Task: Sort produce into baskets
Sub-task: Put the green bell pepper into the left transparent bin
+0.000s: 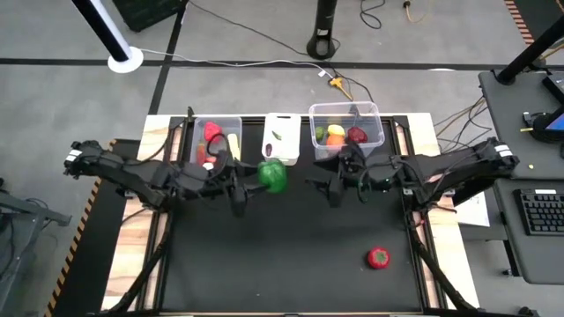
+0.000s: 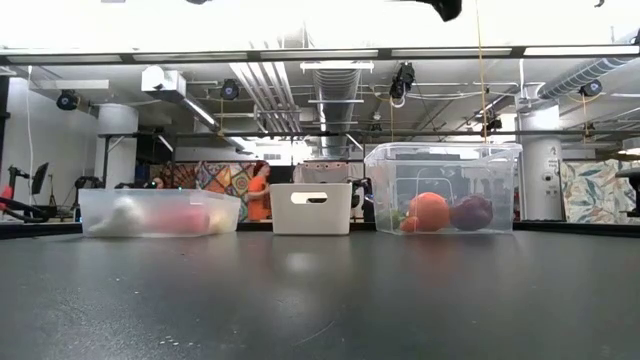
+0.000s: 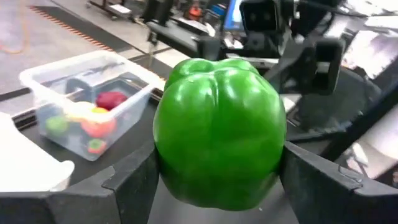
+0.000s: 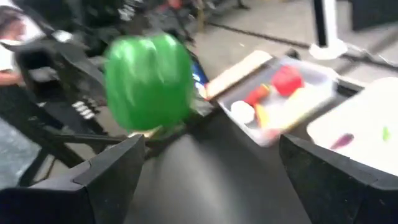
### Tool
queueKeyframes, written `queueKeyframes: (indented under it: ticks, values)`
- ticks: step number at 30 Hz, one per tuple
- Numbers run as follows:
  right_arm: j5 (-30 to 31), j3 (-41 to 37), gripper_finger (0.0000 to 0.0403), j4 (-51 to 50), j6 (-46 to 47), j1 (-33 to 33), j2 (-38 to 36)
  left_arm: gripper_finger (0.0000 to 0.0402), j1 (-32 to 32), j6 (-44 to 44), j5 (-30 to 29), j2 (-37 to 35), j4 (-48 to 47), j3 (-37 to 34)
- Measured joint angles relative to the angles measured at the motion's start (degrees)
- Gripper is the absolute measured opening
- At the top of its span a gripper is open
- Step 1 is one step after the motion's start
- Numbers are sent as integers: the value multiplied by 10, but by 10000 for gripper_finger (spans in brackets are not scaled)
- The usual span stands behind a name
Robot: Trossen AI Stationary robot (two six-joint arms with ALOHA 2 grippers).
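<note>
Even, bright light is cast from ceiling strip fixtures (image 2: 330, 52), which are blown out to white in the low view. Their glare is mirrored faintly on the black table (image 2: 320, 300) below. In the right wrist view, heavy blur is seen across the green pepper (image 4: 148, 81) and everything around it.

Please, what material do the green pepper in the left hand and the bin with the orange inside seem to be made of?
The green pepper, gripped by the left hand, looks like smooth, glossy moulded plastic: bright highlights run over its even, uniform skin. The bin with the orange appears to be clear, thin-walled hard plastic: its contents show through the walls, and its rim catches the light. The right hand is open.
</note>
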Motion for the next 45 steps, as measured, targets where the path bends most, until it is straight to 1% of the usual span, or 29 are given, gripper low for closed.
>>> queueKeyframes:
  ticks: [3, 5, 8, 13, 17, 21, 23, 27, 30, 33, 36, 39, 41, 43, 45]
  values:
    - [9, 0, 361, -57, 51, -13, -18, 277, 28, 0, -1, -8, -11, 0]
    - [14, 0, 361, -96, 84, -20, -28, 277, 57, 10, 6, -6, -11, 0]
    - [15, 0, 361, -138, 121, -28, -41, 277, 114, 26, 54, 7, -5, 0]
    - [22, 0, 361, -150, 140, -29, -57, 277, 205, 75, 141, 48, 64, 0]
    - [29, 0, 361, -151, 143, -30, -69, 277, 271, 85, 219, 99, 138, 0]
    - [41, 0, 361, -151, 146, -29, -80, 277, 309, 82, 270, 159, 216, 2]
    - [43, 0, 361, -151, 149, -29, -84, 277, 320, 84, 275, 194, 221, 20]
    - [44, 0, 361, -152, 160, -29, -87, 277, 339, 115, 317, 270, 219, 84]
    - [43, 0, 361, -156, 171, -29, -88, 277, 353, 152, 323, 320, 187, 143]
    - [43, 0, 361, -162, 184, -28, -88, 277, 373, 167, 334, 363, 151, 185]
    - [39, 0, 361, -177, 195, -28, -88, 277, 386, 178, 364, 387, 139, 203]
    - [38, 0, 361, -183, 199, -28, -88, 277, 390, 179, 375, 390, 141, 209]
    - [38, 0, 361, -182, 199, -28, -88, 277, 393, 186, 376, 386, 123, 209]
    - [38, 0, 361, -182, 198, -28, -88, 277, 398, 209, 374, 369, 52, 210]
    - [38, 0, 361, -182, 198, -28, -88, 277, 403, 259, 355, 337, -116, 236]
